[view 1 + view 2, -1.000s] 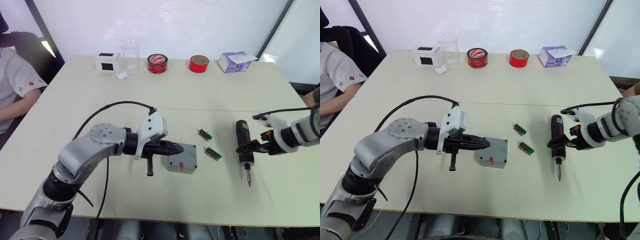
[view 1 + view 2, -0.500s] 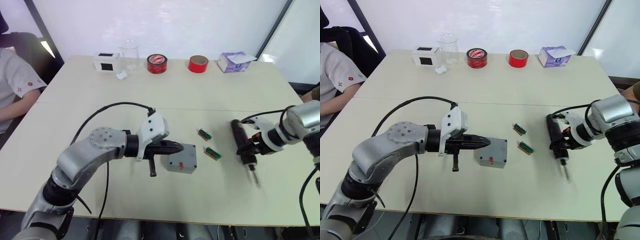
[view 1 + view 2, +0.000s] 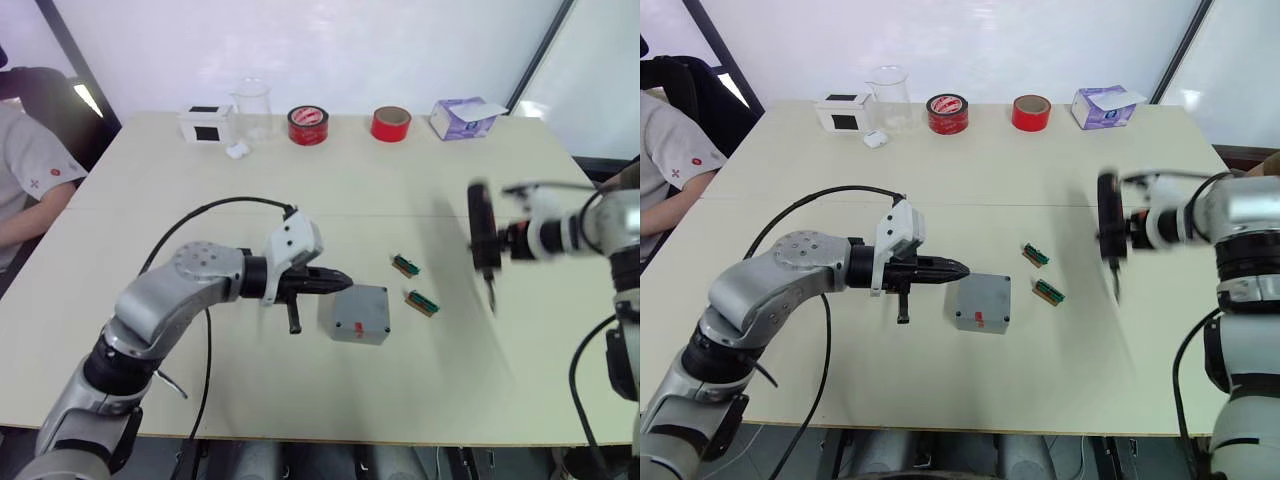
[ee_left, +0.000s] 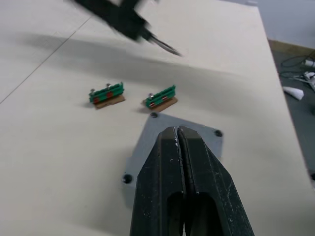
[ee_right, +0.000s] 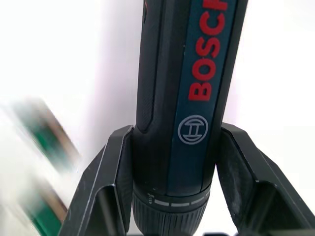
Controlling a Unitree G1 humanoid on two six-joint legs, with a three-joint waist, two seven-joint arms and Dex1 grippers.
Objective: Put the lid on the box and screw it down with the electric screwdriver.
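The box sits near the middle of the bench, a little toward the near edge, with the lid already on it; the left wrist view shows a flat grey top with screw holes at its corners, and a small red mark shows on the side facing the near edge. Whether any screws are in those holes is hard to make out.

The left gripper lies level well above the bench, its fingers pressed together with nothing between them, their tips over or at the box's left edge.

The right gripper is raised above the right part of the bench and has the screwdriver clamped between its fingers, which sit on either side of the black barrel near its collar. The tool hangs roughly upright, bit pointing down, clear of the bench and well apart from the box.

Two small green strips lie on the bench between the box and the screwdriver.

Along the far edge stand a white box, a clear beaker, two red tape rolls and a purple tissue box. A person's sleeve shows at the left edge.
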